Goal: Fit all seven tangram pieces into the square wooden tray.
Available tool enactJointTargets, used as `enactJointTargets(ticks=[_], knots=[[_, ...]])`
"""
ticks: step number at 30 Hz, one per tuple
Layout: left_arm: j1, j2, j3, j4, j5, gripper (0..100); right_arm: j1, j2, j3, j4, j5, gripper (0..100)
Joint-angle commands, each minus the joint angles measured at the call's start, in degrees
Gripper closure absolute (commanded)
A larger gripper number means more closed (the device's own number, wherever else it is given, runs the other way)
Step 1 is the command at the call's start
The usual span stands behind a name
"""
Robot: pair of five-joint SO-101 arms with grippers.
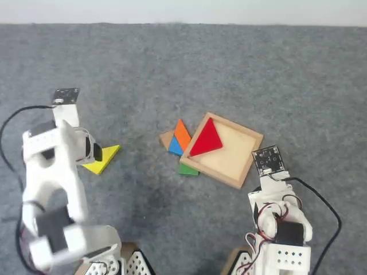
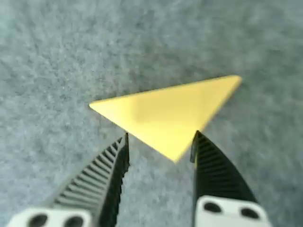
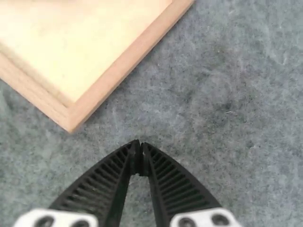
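1. Step in hand, we judge: grasping the yellow triangle (image 2: pixel 165 113). It lies flat on the grey worktop (image 1: pixel 143 69), well apart from the tray (image 1: pixel 248 139).
2. Left end effector (image 2: pixel 161 136): open, fingers either side of one corner of the triangle, gripping nothing yet.
3. Right end effector (image 3: pixel 140 144): fingers pressed together, empty, over bare worktop just beside a tray corner.
4. Red triangle (image 1: pixel 207 139) sits in the tray's left part. We can't tell if it rides the rim. The rest of the tray floor is bare, so we judge the task to be early.
5. Orange (image 1: pixel 182 135), blue (image 1: pixel 175 147), green (image 1: pixel 188 169) and tan (image 1: pixel 166 139) pieces cluster just outside the tray's left rim.
6. Next move calls for lowering and closing on the yellow triangle. The corner tapers and may slip out, so we'd grip deeper, then carry it to the tray.
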Motion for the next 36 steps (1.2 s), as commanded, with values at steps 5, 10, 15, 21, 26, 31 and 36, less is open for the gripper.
enactJointTargets(ticks=[5, 10, 15, 21, 26, 31, 36], knots=[[4.7, 24.3, -24.1, 10.9, 6.9, 74, -0.3, -1.1, 1.1, 0.7, -0.1, 99.1], [7.0, 28.4, -25.1, 9.1, 7.3, 74, -0.3, -1.1, 1.1, 0.7, -0.1, 99.1], [8.4, 24.4, -19.4, 6.6, 8.0, 76, -0.3, -1.1, 1.1, 0.7, -0.1, 99.1], [9.9, 18.6, -13.7, 1.5, 7.8, 78, -0.3, -1.1, 1.1, 0.7, -0.1, 99.1], [13.1, 15.7, -10.5, -1.3, 4.0, 83, -0.3, -1.1, 1.1, 0.7, -0.1, 99.1], [13.7, 11.9, -8.3, -5.2, -3.8, 89, -0.3, -1.1, 1.1, 0.7, -0.1, 99.1], [12.5, 3.5, -5.4, -6.4, -11.6, 95, -0.3, -1.1, 1.1, 0.7, -0.1, 99.1]])
